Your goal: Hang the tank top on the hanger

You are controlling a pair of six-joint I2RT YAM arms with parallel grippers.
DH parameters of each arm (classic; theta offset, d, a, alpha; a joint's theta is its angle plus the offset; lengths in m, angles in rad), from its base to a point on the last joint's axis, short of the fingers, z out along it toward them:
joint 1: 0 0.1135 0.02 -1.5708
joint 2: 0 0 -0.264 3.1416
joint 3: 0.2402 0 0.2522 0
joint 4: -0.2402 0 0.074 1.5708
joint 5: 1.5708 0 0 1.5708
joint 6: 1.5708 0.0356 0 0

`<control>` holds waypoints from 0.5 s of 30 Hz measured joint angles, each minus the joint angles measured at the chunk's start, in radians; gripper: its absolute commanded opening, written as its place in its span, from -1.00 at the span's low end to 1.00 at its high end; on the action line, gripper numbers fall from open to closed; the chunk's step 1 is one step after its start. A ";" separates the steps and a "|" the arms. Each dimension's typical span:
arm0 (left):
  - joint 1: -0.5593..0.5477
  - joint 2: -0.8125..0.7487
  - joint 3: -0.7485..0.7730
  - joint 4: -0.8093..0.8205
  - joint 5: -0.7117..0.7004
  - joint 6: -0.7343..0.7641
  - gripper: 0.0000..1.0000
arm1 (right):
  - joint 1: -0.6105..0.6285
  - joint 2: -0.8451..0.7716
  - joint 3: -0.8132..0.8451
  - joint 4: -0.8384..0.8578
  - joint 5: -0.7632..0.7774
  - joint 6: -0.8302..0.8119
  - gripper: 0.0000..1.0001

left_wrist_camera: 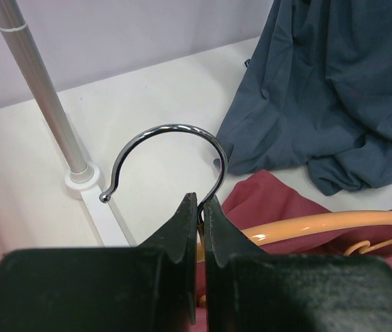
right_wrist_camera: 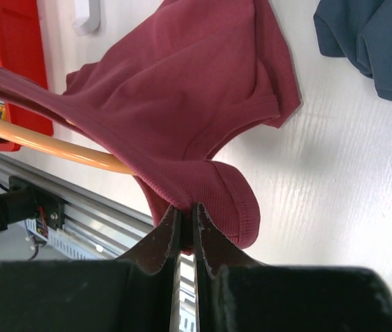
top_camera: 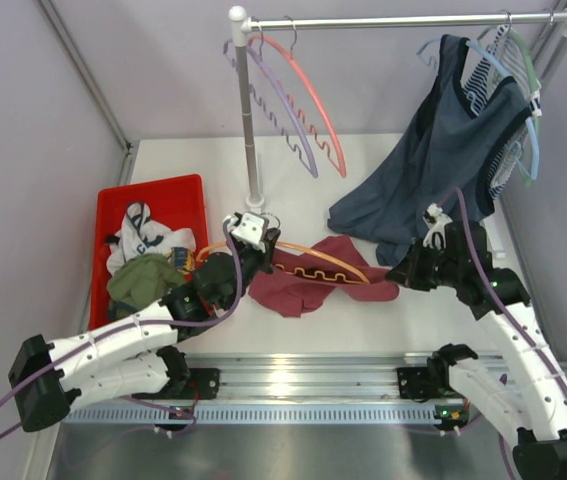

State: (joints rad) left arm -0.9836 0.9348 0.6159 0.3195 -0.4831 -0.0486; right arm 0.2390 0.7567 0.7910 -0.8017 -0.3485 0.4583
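The tank top is being held up above the bench, close to its near edge and about midway between the two arms, draping over the hanger. It is looking light, limp and ribbed, likely to sag and bunch wherever nothing is supporting it, so a pinch on a bound edge is probably the surest hold. The right gripper is doing just that, clenching on a folded seam at the cloth's right end; whether strap or hem I cannot tell. The cloth is stretching left to right along the near edge. The hanger, thin, stiff and probably slick, is running the same way, one arm disappearing under the cloth, its hook end sitting at the left near the rack post. The left gripper is clamping the hook's stem. The dark blue-grey top is hanging just behind, its hem pooling on the bench.
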 measured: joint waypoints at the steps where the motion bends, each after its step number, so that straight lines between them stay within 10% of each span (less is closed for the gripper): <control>1: 0.000 0.007 0.002 0.000 0.002 0.000 -1.00 | 0.000 0.003 0.009 -0.004 -0.002 -0.004 -1.00; 15: -0.009 0.109 0.076 0.002 0.071 -0.005 -1.00 | 0.182 0.124 0.144 -0.013 0.071 0.009 -1.00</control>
State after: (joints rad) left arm -0.9924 1.0439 0.6918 0.3210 -0.4122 -0.0532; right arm 0.4210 0.8810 0.9352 -0.8150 -0.2771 0.4671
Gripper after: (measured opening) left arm 0.038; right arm 0.046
